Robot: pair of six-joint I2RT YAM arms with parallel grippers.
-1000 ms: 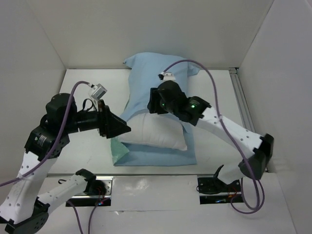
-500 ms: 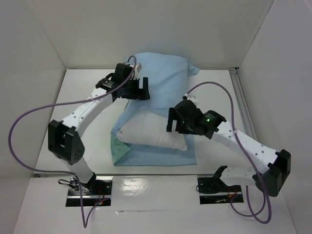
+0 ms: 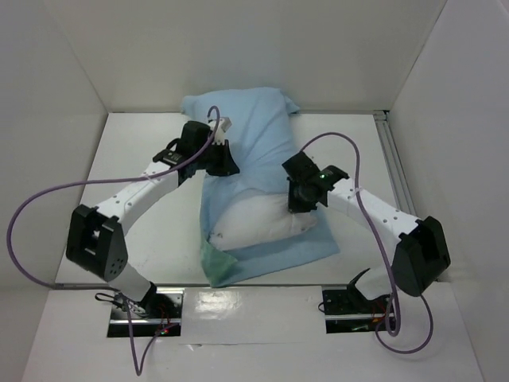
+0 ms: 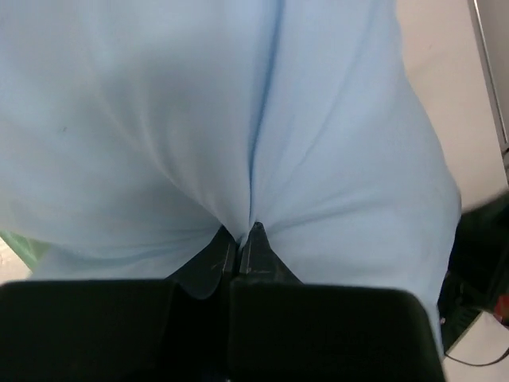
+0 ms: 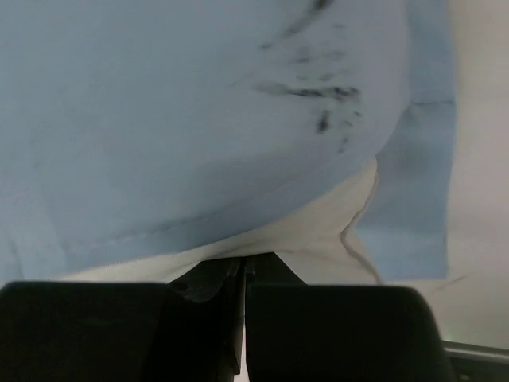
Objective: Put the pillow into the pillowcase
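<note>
White pillow point(image 3: 258, 224) lies half inside pale-blue pillowcase point(image 3: 250, 127); near end protrudes; green inner face shows.

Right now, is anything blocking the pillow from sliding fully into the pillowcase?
Nothing separate shows in the way. The pillow sticks out of the pillowcase mouth at its near end. The left gripper pinches pillowcase cloth farther in; the right gripper is shut at the hem, against bare pillow.
</note>
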